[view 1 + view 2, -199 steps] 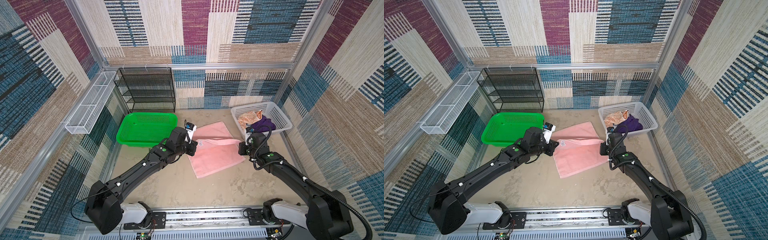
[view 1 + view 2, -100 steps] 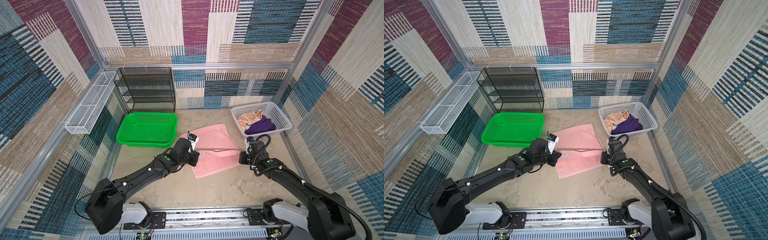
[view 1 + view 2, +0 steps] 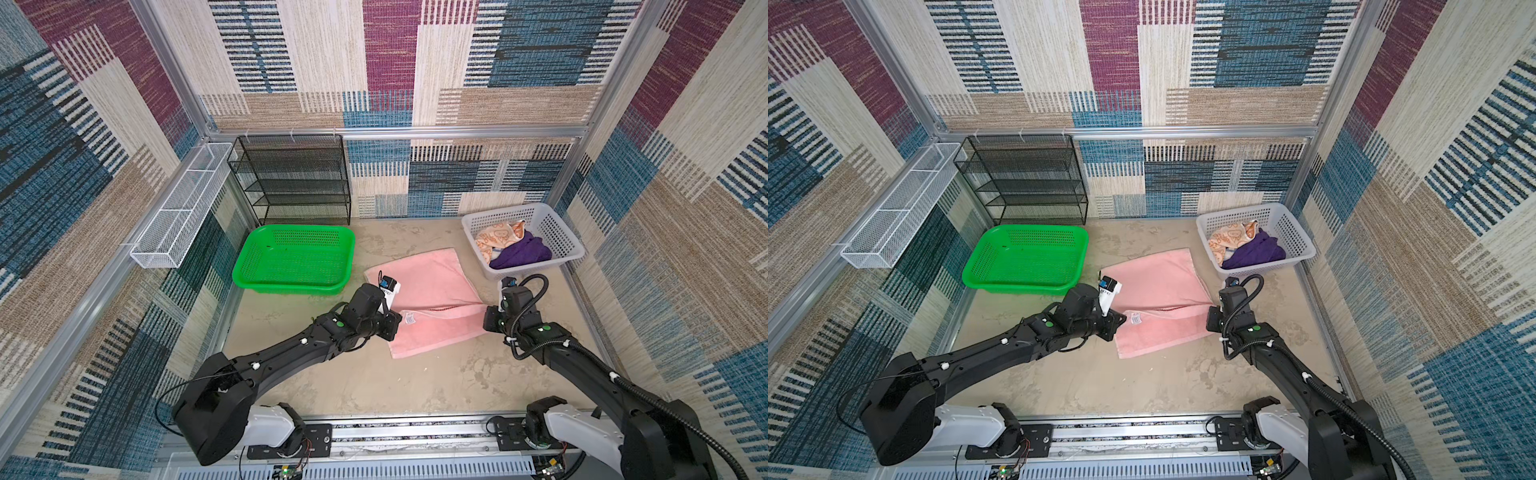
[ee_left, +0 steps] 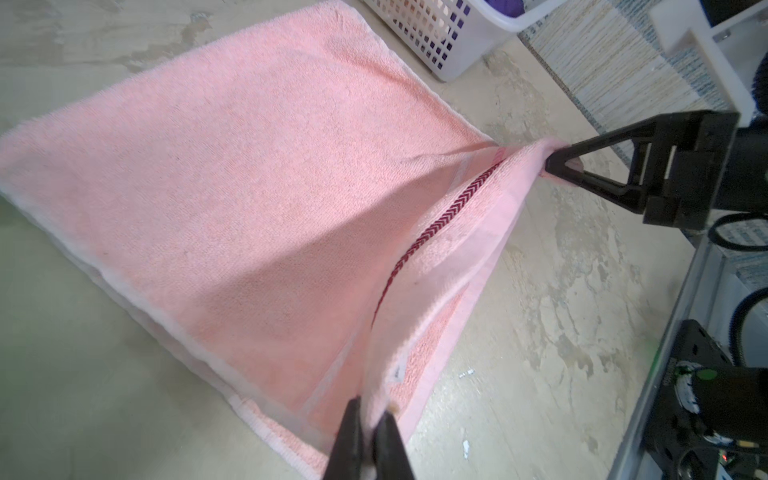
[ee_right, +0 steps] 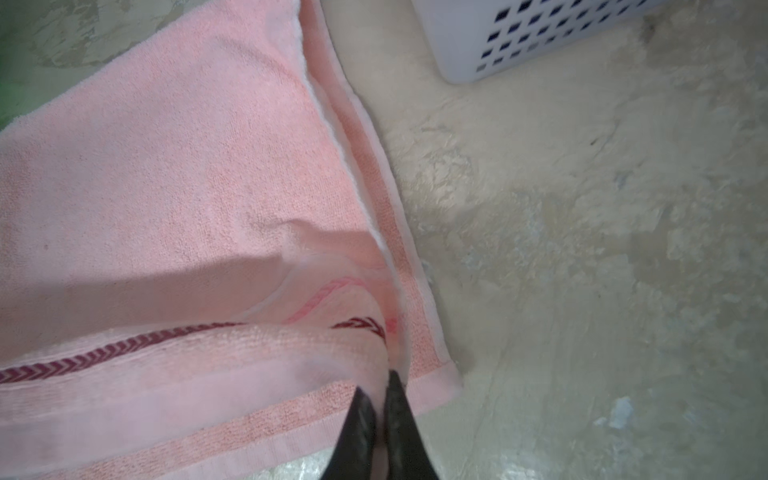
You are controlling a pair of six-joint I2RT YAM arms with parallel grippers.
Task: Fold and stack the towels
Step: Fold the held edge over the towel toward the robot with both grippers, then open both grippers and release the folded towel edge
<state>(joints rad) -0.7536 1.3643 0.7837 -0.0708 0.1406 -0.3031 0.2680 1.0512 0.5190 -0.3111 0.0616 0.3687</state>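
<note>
Top views both show the white basket (image 3: pixel 557 235) at the far right corner of the tabletop (image 3: pixel 374 382). It holds a crumpled orange towel (image 3: pixel 496 239) with pale faces and, touching it on the near side, a dark purple towel (image 3: pixel 521 255). The green basket (image 3: pixel 291 286) sits toward the far left edge. Between them the pink towel (image 3: pixel 428 286) lies on the tabletop, its far part doubled over. The left tool (image 4: pixel 370 409) is pinched narrow on one end of the raised hem. The right tool (image 5: pixel 380 390) is pinched on the other end.
</note>
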